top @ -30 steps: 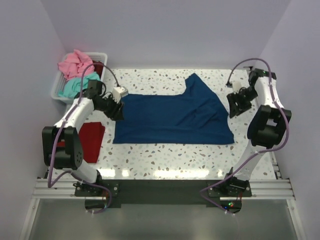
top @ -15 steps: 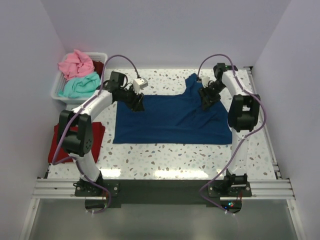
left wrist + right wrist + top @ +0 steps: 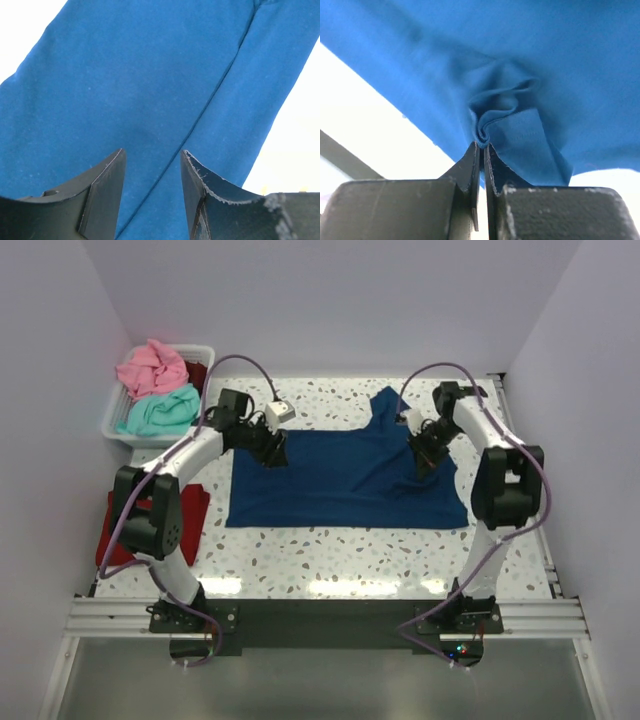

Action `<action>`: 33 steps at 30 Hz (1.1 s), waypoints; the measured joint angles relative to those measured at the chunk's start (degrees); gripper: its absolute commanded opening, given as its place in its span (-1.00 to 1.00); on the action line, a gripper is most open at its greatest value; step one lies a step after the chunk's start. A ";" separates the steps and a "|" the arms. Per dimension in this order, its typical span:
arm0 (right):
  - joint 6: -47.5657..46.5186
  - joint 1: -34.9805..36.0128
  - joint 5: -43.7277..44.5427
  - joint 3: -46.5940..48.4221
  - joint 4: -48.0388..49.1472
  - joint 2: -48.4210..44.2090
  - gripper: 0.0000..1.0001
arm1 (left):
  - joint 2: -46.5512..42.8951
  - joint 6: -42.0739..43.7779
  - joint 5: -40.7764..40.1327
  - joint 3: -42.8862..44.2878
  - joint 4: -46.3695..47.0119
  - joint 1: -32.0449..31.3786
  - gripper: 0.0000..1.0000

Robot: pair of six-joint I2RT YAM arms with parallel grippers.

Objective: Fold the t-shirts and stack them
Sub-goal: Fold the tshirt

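A navy blue t-shirt (image 3: 340,480) lies spread flat across the middle of the table, one sleeve (image 3: 388,405) pointing to the back. My left gripper (image 3: 273,451) (image 3: 152,156) hovers open over its back left corner, only smooth blue cloth (image 3: 150,85) between the fingers. My right gripper (image 3: 426,459) (image 3: 482,145) is shut on a pinched fold of the blue cloth (image 3: 492,120) near the shirt's right side. A dark red t-shirt (image 3: 192,512) lies at the table's left edge. Pink (image 3: 150,365) and teal (image 3: 160,410) t-shirts sit bunched in the basket.
The white plastic basket (image 3: 112,426) stands at the back left corner. The speckled table (image 3: 330,550) shows bare in front of the blue shirt. Purple cables arch above both arms. Walls close in on both sides.
Both arms have swung inward over the blue shirt. The right gripper then came down near the shirt's right side and shut on a fold. The left gripper stays open.
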 measured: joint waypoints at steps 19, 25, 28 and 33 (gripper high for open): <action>-20.92 -14.45 0.46 -21.29 -4.70 -23.85 0.01 | -0.28 24.98 1.20 -0.66 4.09 -21.22 0.09; -11.98 -15.10 -1.33 -20.68 -3.10 -14.25 -0.07 | 12.33 34.93 2.32 12.92 9.94 -30.12 0.02; -8.79 -15.06 -2.99 -20.68 -2.67 -12.57 -0.07 | 16.41 40.17 3.34 15.21 13.20 -33.44 -0.06; -6.71 -15.08 -4.35 -20.63 -2.36 -12.52 -0.11 | 24.24 43.98 6.27 20.59 16.00 -36.72 -0.08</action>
